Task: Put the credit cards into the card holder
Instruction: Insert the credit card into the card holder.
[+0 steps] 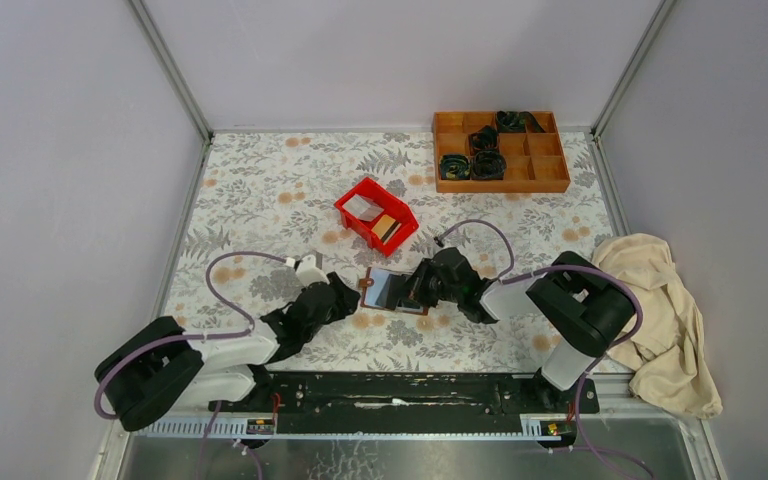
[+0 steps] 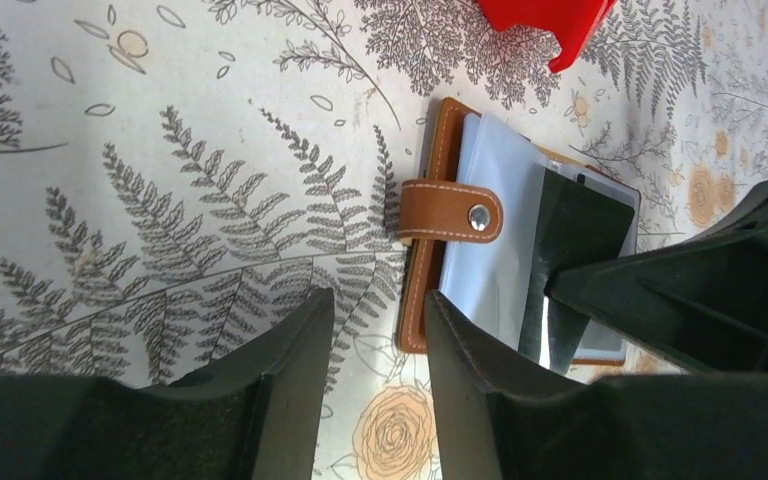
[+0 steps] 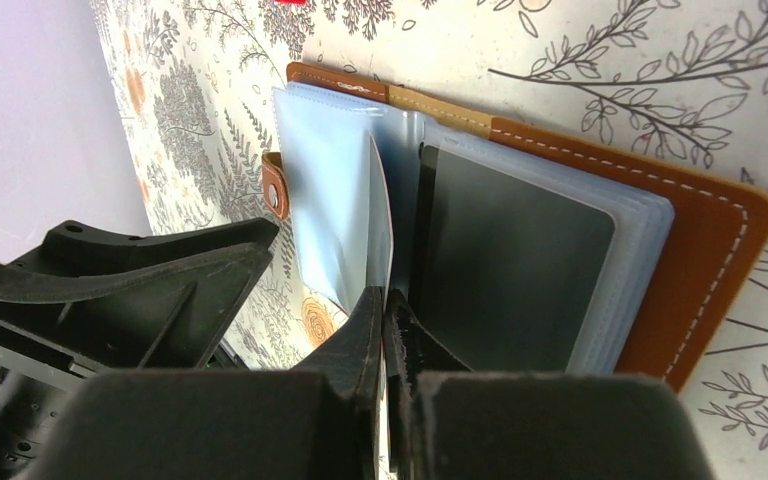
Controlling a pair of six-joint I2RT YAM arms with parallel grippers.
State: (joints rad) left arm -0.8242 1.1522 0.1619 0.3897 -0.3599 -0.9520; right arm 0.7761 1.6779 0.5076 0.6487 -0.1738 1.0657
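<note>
The brown card holder lies open on the flowered cloth, its snap strap folded over the pale blue sleeves. A dark card sits in one sleeve. My right gripper is shut on a thin dark credit card, held edge-on between the sleeves. It hangs over the holder's right half. My left gripper is open with only tablecloth between its fingers, right by the holder's left edge. A gold-tan card lies in the red bin.
The red bin stands just behind the holder. An orange wooden compartment tray with black rolled items sits at the back right. A beige cloth is bunched at the right edge. Walls close in three sides.
</note>
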